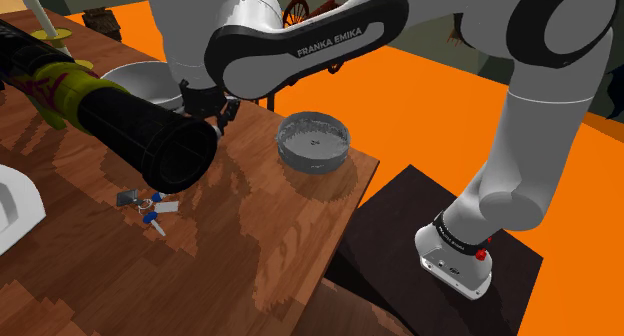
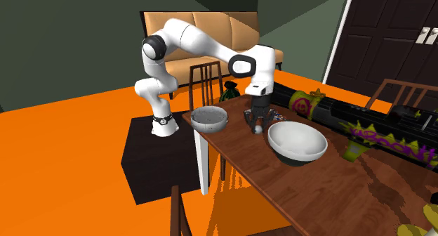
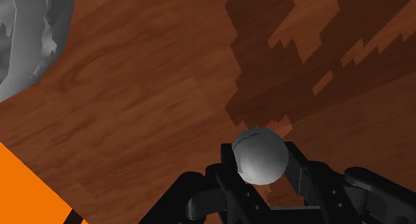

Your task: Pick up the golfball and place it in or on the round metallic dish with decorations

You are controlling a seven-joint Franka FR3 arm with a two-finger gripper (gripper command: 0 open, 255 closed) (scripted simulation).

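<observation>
Gripper [image 3: 261, 171] pinches the ball [image 3: 260, 153] between its fingers, prob. just clear of the table [image 3: 153, 96]. Dish [image 3: 27, 43] lies apart, near the table edge. Risk: round ball, thin contact, so a fast swing could slip it out & it'd roll off.

In the shoulder view, the long black tube [image 1: 150, 134] covers the fingertips of the gripper [image 1: 210, 122] and the golf ball [image 3: 261, 155] they clasp. The grey dish [image 3: 27, 43] runs off the wrist view's edge. A small blue-and-grey thing [image 1: 152, 209] on the table [image 1: 250, 244] is too small to name.
</observation>
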